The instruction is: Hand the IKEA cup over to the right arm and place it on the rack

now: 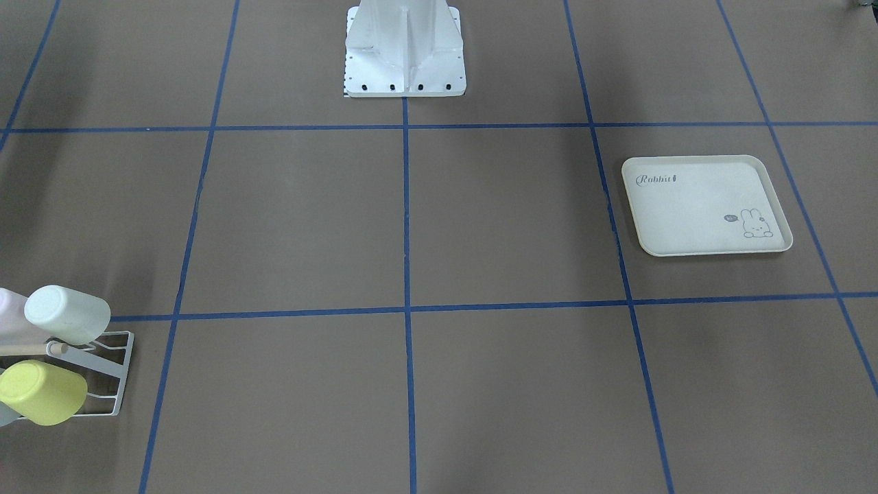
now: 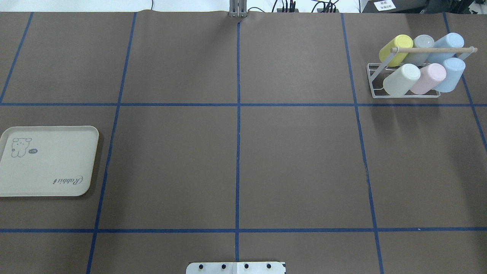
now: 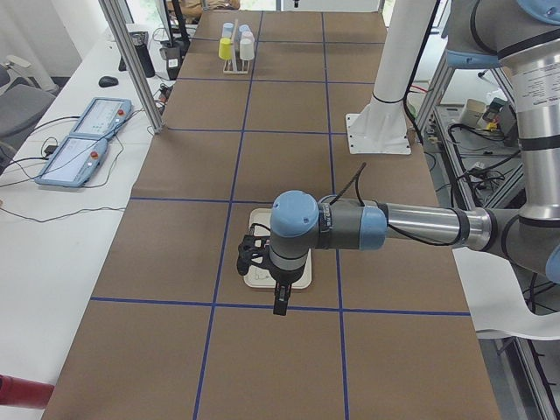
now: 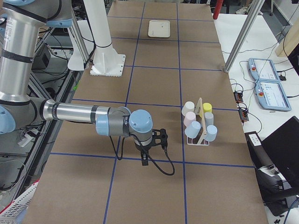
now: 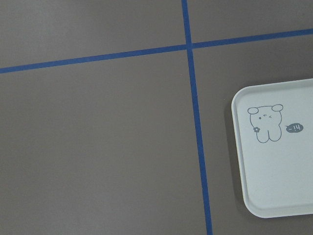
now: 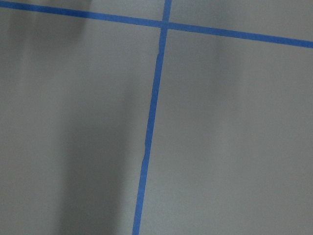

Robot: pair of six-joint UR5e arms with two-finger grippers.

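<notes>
A wide brown desk, ruled into squares by blue tape, fills your view. The white robot pedestal stands at its near middle edge.

From the desk's end, the left arm stretches out level. Its left claw points down beside the tray. You cannot tell whether that claw is open or closed.

From the other end, the right arm also reaches out level. Its right claw points down over a tape line, near the rack but apart from it. Its state cannot be told either.

A cream tray printed with a rabbit lies flat at the desk's left edge.

The white wire rack sits in the far right corner, well apart from the tray. Six cups rest tilted on its prongs. The back row holds a yellow cup, a grey cup and a blue cup. The front row holds a white cup, a pink cup and a second blue cup.

A wooden dowel runs across the rack's top.
</notes>
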